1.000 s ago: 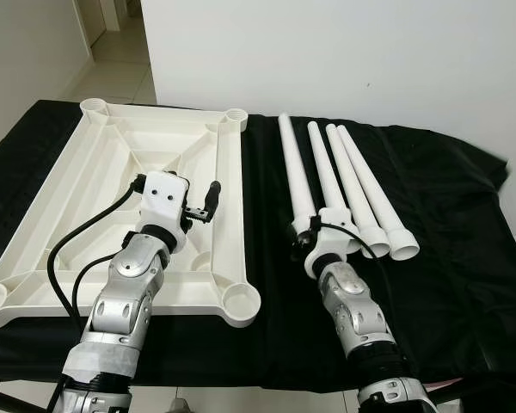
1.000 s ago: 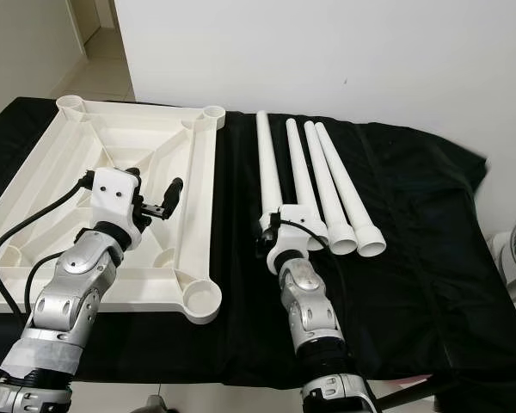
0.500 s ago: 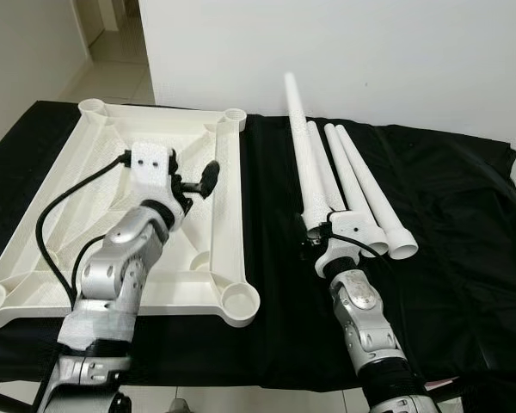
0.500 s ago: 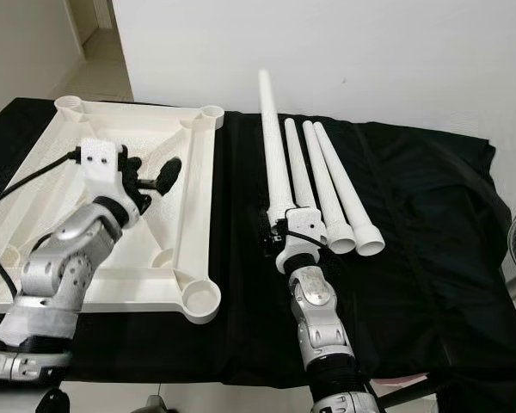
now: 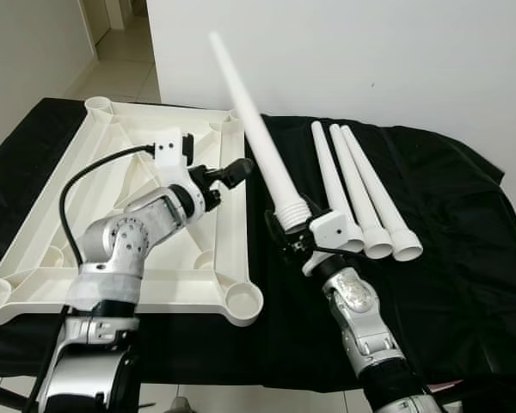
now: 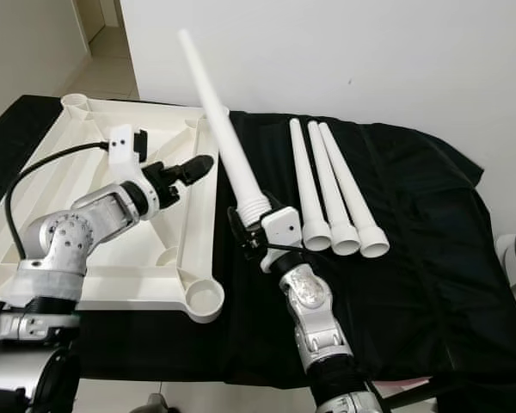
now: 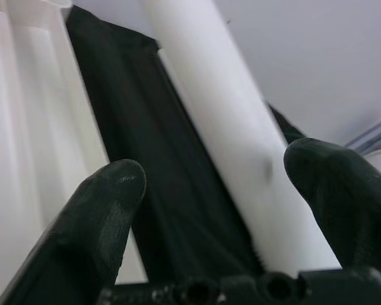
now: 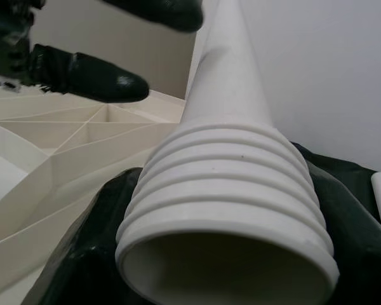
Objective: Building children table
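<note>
Left eye view: the right gripper [image 5: 291, 237] clamps the threaded end of 1 table leg [image 5: 256, 129], tilted up toward the open left gripper [image 5: 237, 169] beside the tabletop [image 5: 34, 232]. The long leg could swing and slip if the left fingers close off-centre.

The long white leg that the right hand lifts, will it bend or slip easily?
The lifted leg looks like rigid, hollow plastic, so probably stiff and light. The right hand grips its ribbed end, which likely resists slipping. Held so far from its tip, it may swing.
</note>
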Available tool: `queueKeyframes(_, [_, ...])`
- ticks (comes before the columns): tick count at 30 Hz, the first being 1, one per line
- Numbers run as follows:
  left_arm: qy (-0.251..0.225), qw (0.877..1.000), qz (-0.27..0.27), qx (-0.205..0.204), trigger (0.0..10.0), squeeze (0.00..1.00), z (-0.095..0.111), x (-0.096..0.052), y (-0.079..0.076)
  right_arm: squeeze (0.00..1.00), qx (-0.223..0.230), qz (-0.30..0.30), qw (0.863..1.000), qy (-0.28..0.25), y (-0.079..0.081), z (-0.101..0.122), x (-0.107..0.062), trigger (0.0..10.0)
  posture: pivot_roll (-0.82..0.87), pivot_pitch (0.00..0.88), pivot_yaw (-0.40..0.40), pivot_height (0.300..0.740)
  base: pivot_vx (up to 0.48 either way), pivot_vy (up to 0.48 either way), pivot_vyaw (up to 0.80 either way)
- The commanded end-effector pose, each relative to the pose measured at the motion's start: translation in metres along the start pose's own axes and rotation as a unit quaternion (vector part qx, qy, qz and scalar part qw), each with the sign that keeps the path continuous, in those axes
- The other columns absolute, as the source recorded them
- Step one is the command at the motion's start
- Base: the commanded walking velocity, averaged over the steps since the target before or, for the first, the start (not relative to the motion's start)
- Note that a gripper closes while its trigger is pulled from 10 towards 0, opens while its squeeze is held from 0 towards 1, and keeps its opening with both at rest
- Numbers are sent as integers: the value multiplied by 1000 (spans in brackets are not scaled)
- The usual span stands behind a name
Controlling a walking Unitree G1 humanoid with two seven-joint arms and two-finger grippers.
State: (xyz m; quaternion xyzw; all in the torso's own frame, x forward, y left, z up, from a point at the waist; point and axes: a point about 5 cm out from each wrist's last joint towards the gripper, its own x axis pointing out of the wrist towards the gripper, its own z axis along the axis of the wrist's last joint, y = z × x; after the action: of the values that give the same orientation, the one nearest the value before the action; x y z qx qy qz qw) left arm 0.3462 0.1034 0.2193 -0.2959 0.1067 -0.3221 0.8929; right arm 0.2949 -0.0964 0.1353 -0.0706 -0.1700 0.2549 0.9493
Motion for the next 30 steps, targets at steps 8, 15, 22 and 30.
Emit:
queueKeyframes(8, [4,982,-186,-25,10000,0,9,7,-29,0,-15,40,999,-12,10,1,1,10000,0,0,-42,740,0,0,0])
queueKeyframes(15, [34,984,-173,-19,10000,0,8,13,-27,0,-35,63,997,-35,18,5,0,10000,-8,0,-32,740,0,0,0])
queueKeyframes(22, [42,988,-147,-9,10000,0,10,17,-20,0,-48,47,997,-46,16,8,0,10000,-9,0,-30,740,0,0,0])
queueKeyframes(30, [32,992,-124,-7,10000,0,22,18,-12,0,-64,34,997,-35,13,4,-1,10000,-13,0,-24,740,0,0,0])
